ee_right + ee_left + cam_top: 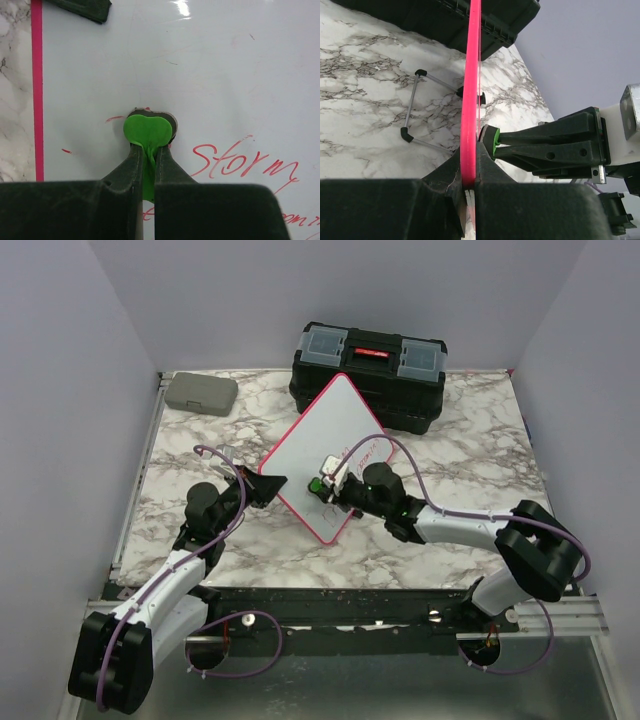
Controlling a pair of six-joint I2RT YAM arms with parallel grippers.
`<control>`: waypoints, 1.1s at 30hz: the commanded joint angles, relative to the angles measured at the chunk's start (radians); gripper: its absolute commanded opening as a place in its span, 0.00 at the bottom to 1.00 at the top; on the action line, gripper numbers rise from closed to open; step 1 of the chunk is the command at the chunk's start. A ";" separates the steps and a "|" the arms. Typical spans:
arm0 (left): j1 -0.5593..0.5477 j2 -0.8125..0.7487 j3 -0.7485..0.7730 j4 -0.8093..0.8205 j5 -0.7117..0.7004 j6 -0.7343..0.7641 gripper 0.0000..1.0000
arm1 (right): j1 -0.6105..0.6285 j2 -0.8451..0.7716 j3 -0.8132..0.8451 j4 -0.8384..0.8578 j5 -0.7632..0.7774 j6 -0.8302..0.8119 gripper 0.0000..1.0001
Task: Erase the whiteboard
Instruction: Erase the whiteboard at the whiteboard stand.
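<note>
The whiteboard [315,445] stands mid-table on the marble table [480,460], just before the black toolbox [370,375]. Its long axis runs from near-left to far-right, and its written face is turned toward the right arm. The left gripper [268,485] pinches its pink frame. The right gripper's [147,150] 2 fingers squeeze a green pad [147,131] against the face, beside red handwriting [240,162].

Overhead from behind; both wrists close, sharing whiteboard [318,435]
</note>
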 commanded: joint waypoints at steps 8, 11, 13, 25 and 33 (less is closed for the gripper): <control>-0.010 -0.004 -0.003 0.012 0.051 0.005 0.00 | 0.012 0.001 0.007 -0.328 -0.353 -0.261 0.01; -0.010 -0.004 0.000 0.011 0.052 0.006 0.00 | 0.012 0.023 0.056 -0.429 -0.283 -0.301 0.01; -0.010 -0.006 0.003 0.009 0.052 0.008 0.00 | 0.008 0.037 0.088 -0.435 -0.194 -0.262 0.01; -0.010 0.012 0.011 0.029 0.064 0.000 0.00 | -0.005 0.005 0.071 -0.084 0.031 -0.067 0.01; -0.010 0.006 0.015 0.015 0.056 0.006 0.00 | 0.054 0.044 0.108 -0.122 -0.127 -0.105 0.01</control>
